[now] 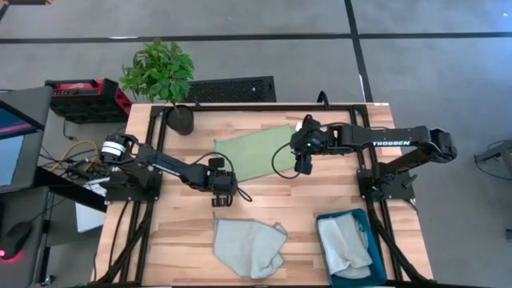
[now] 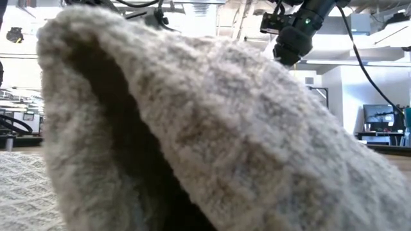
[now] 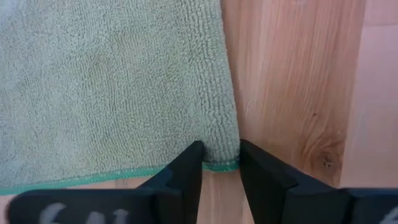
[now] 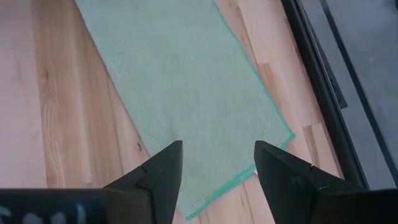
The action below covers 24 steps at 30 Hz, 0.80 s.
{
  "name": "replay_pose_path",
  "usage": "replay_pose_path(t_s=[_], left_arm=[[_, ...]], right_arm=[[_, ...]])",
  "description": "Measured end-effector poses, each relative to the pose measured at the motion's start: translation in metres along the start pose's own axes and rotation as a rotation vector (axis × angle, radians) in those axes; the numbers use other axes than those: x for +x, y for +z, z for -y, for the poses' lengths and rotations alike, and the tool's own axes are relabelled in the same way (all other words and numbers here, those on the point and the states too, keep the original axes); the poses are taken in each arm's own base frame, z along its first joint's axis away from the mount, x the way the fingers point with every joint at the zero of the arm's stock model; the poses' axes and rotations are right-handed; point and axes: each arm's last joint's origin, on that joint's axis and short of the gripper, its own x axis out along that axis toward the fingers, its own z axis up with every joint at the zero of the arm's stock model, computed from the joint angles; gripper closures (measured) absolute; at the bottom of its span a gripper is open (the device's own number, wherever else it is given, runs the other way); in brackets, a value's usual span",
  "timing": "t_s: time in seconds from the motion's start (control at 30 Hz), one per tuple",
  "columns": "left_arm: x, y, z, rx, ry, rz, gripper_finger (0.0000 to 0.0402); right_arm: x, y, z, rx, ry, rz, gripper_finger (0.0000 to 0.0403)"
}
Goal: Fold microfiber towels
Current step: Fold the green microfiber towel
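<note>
**Gripping the corner of a green towel lying folded on the table**

Lying flat near the middle of the wooden table, the light green microfiber towel is folded into a long strip. Its long axis runs slantwise across the table, from the side of my left arm toward the far edge beside my right arm.

My left gripper reaches in low from the left, at the strip's near-left corner. Its two dark fingers sit close together, one on each side of the towel's green-stitched corner, touching the cloth; I cannot tell whether they have fully pinched it.

My right gripper hangs above the opposite, far-right end of the strip, arm stretched in from the right. Its jaws are spread wide and hold nothing, framing that end's corner below.

A crumpled pale grey-blue towel lies at the near edge of the table. Just right of it, a teal bin holds more pale cloths. A potted plant stands at the far-left corner.
</note>
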Motion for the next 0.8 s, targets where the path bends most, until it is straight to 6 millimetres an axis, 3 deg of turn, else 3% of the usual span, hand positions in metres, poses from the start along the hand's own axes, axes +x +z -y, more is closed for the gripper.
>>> replay_pose_path(t_s=[0.2,0.4,0.57,0.67,0.8], left_arm=[[-0.009,0.015,-0.005,0.05,0.051,-0.031,0.0392],[-0.03,0.051,-0.029,0.076,0.083,0.025,0.0399],[-0.045,0.084,-0.065,0.135,0.12,0.119,0.04],[-0.044,0.104,-0.085,0.163,0.093,0.183,0.04],[-0.027,0.132,-0.102,0.223,0.062,0.238,0.0401]], right_arm=[[-0.011,-0.005,0.003,-0.009,0.001,-0.011,0.018],[-0.029,-0.007,0.009,0.013,-0.01,0.045,0.018],[-0.042,-0.012,0.012,0.016,-0.011,0.059,0.018],[-0.049,-0.014,0.014,0.021,-0.013,0.076,0.018],[-0.057,-0.016,0.015,0.029,-0.016,0.106,0.018]])
